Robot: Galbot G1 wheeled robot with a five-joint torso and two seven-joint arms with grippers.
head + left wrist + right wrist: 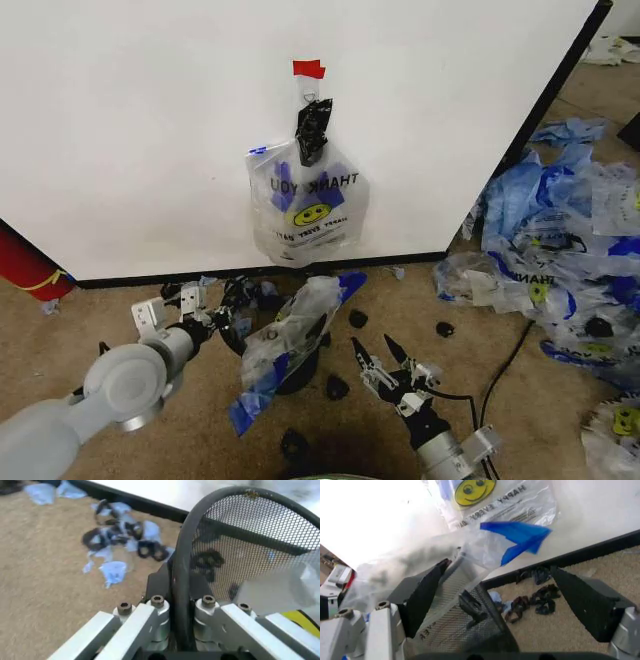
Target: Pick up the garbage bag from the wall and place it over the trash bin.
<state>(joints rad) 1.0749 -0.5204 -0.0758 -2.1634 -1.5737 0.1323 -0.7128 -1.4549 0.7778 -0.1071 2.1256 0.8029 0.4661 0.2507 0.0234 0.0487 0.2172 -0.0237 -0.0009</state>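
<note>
Garbage bag (308,208): hangs vertical on wall (130,130), at 11 o'clock from right gripper (385,362), fingers apart; left gripper (215,322) clamped on trash bin (240,555) rim.

1. A draped bag (285,345) hid most of the bin (300,378) in the head view.
2. The left wrist view's edges cut off the bin's rim (200,536); the scraps (122,536) on the floor behind were blurred.
3. The left tool's (215,322) fingertips were too small to read.
4. The right tool's (510,603) lower body was cropped in its wrist view.
</note>
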